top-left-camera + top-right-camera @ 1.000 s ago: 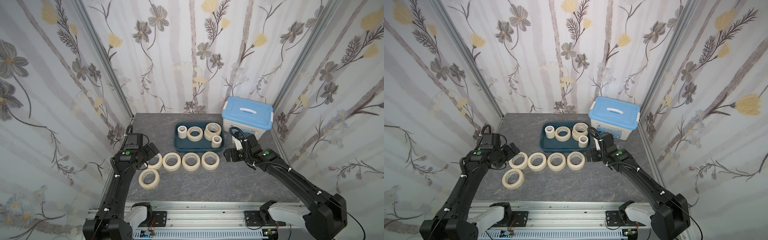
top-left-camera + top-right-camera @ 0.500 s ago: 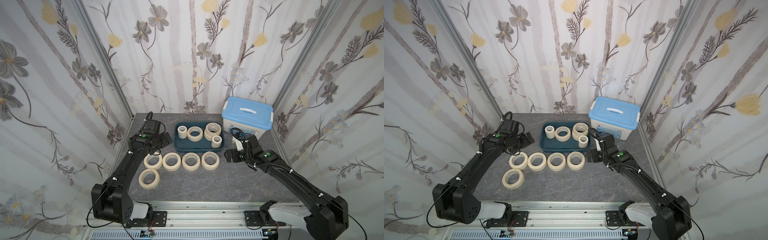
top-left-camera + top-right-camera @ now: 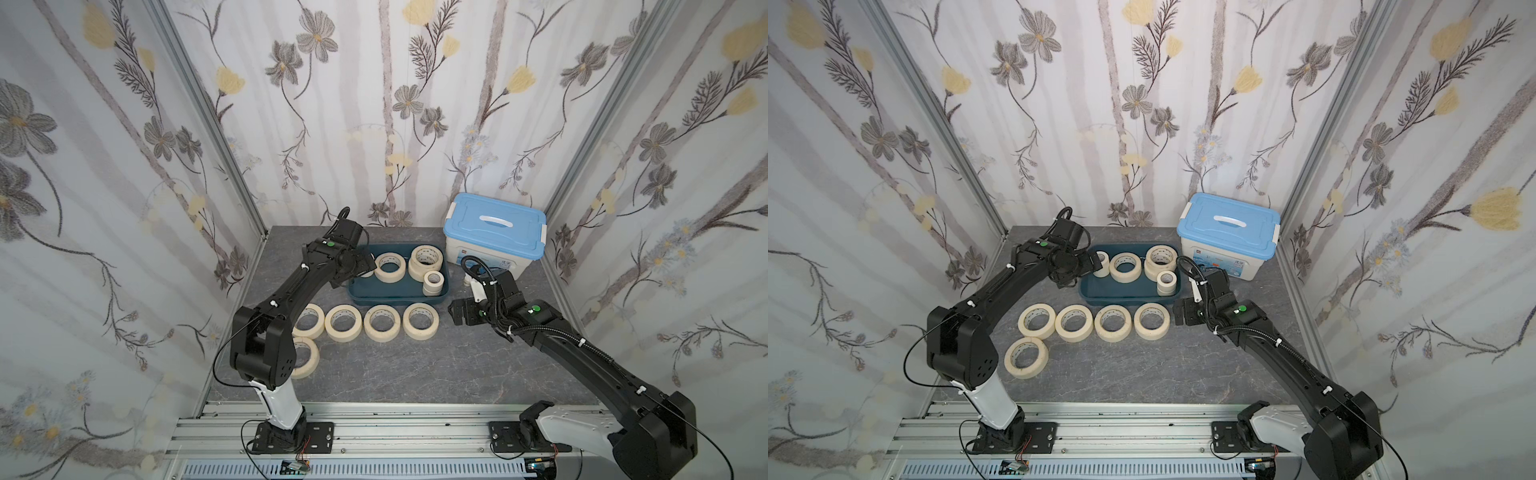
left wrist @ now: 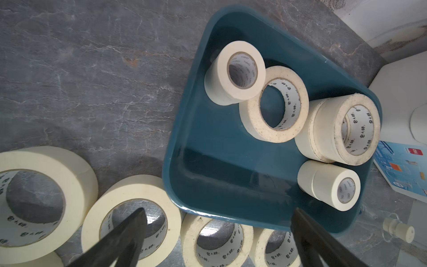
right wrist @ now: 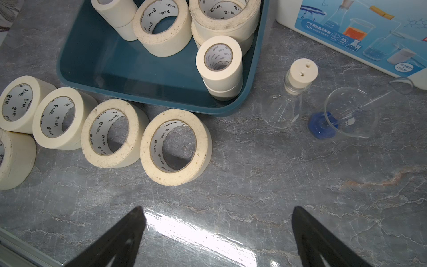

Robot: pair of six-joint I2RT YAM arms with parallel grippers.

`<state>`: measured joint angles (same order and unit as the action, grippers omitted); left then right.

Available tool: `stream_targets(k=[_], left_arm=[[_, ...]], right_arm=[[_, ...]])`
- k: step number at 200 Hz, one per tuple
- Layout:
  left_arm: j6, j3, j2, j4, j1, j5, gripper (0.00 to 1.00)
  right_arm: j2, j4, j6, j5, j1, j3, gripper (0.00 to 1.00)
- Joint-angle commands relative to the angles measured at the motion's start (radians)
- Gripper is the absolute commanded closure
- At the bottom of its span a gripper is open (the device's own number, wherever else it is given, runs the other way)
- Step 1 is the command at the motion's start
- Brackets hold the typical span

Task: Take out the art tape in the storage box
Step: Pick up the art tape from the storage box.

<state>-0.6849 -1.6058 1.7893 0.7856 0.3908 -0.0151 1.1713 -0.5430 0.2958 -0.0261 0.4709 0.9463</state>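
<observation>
five large art tape rolls [image 3: 1074, 323] lie flat on the grey counter [image 3: 1142, 374]: four in a row just in front of the storage box [image 3: 1125, 293], one nearer the left arm's base. left gripper [image 4: 217, 233], jaws spread wide and holding nothing, hangs over the box's left end. inside the teal storage box: a small roll stack at left, one large roll, a stack of large rolls, a small stack at the right front. right gripper [image 5: 217, 233], jaws spread and empty, hovers over bare counter right of the row. stoppered glass flask [image 5: 291, 97] and beaker [image 5: 349, 113] stand beside the box; white tub with blue lid [image 3: 1227, 235] sits at back right.
</observation>
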Motion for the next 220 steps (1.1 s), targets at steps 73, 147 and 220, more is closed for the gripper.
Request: stream_targets(k=[73,147,220], left_arm=[[-0.134,-0.437,0.381,0.245,0.060,0.044,0.03],[-0.150,-0.587,0.543,0.260,0.076,0.022,0.08],[-0.143,-0.695,0.662,0.276,0.077,-0.024,0.21]], right_arm=[[0.005,0.004,0.009,0.001,-0.001,-0.004,0.00],[0.001,0.008,0.012,-0.005,-0.001,-0.048,0.00],[0.001,0.008,0.017,-0.011,-0.001,-0.065,0.00]])
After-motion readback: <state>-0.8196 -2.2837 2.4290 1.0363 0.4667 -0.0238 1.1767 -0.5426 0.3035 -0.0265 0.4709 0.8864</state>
